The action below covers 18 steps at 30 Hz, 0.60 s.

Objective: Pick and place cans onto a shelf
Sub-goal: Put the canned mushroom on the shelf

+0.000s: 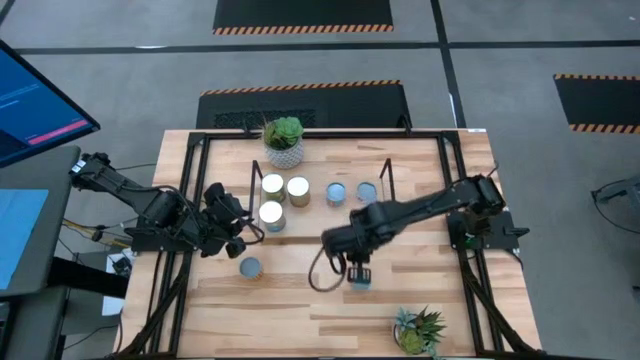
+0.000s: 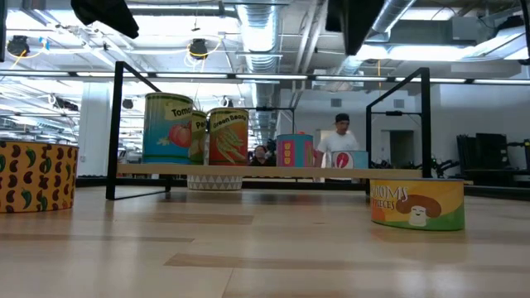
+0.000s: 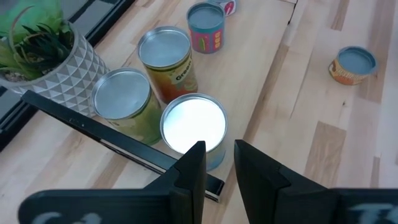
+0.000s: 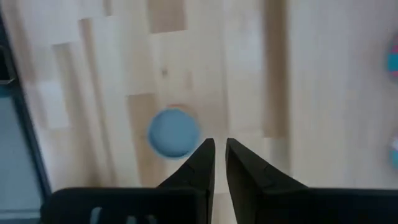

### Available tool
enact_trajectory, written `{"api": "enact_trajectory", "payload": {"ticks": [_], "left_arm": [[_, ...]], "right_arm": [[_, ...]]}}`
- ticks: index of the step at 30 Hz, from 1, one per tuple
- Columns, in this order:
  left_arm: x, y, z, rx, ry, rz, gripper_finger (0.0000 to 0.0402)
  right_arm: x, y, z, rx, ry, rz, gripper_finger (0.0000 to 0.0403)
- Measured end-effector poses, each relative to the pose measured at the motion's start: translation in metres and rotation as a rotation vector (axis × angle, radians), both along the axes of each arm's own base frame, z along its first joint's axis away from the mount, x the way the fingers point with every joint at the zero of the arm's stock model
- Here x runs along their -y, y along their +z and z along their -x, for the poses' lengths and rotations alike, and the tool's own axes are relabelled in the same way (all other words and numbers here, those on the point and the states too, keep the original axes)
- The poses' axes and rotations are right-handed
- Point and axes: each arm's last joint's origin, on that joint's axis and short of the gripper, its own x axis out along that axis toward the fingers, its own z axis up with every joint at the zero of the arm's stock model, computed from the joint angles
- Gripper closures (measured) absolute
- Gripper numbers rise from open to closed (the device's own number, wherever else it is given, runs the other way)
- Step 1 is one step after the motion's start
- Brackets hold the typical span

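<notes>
Several cans stand on the shelf [image 2: 348, 172]: three crowd its left end [image 1: 272, 185], [image 1: 298, 190], [image 1: 270, 213], and two stand farther right [image 1: 338, 192], [image 1: 367, 191]. A short can with an orange label and a blue-grey top [image 1: 361, 284] [image 2: 416, 204] stands on the table. My right gripper [image 1: 358, 272] [image 4: 221, 148] hangs high above that can, pointing down; its fingers are a narrow gap apart and hold nothing. The can shows just beside its fingertips [image 4: 173, 132]. My left gripper [image 1: 243, 222] [image 3: 220, 149] waits open, short of the white-topped can [image 3: 194, 121].
A bean-patterned can [image 1: 250, 267] [image 2: 33, 175] stands on the table toward the left. A white pot with a succulent [image 1: 284, 142] sits behind the shelf. A spiky plant [image 1: 420, 330] stands at the near right. Black rails [image 1: 180, 270] run along the table's sides.
</notes>
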Motion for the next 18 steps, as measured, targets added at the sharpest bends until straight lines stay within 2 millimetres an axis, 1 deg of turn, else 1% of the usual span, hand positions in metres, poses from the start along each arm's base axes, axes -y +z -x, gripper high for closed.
{"api": "enact_trajectory", "payload": {"ticks": [3, 6, 10, 13, 15, 18], "left_arm": [[0.000, 0.000, 0.000, -0.001, -0.003, 0.002, 0.0329], [0.000, 0.000, 0.000, -0.004, -0.007, -0.002, 0.0329], [0.000, 0.000, 0.000, -0.011, -0.020, -0.009, 0.0329], [0.000, 0.000, 0.000, -0.014, -0.026, -0.014, 0.0329], [0.000, 0.000, 0.000, -0.017, -0.030, -0.015, 0.0329], [0.000, 0.000, 0.000, -0.020, -0.034, -0.009, 0.0329]], "right_arm": [[-0.014, 0.000, 0.002, 0.017, -0.029, -0.019, 0.0339], [-0.023, 0.001, 0.002, 0.035, -0.122, -0.053, 0.0335], [-0.033, -0.001, 0.002, 0.057, -0.199, -0.085, 0.0310], [-0.043, -0.023, -0.002, 0.026, -0.189, -0.065, 0.0283], [-0.049, -0.043, -0.004, -0.026, -0.133, -0.035, 0.0266], [-0.054, -0.071, -0.006, -0.133, -0.123, 0.007, 0.0248]]}}
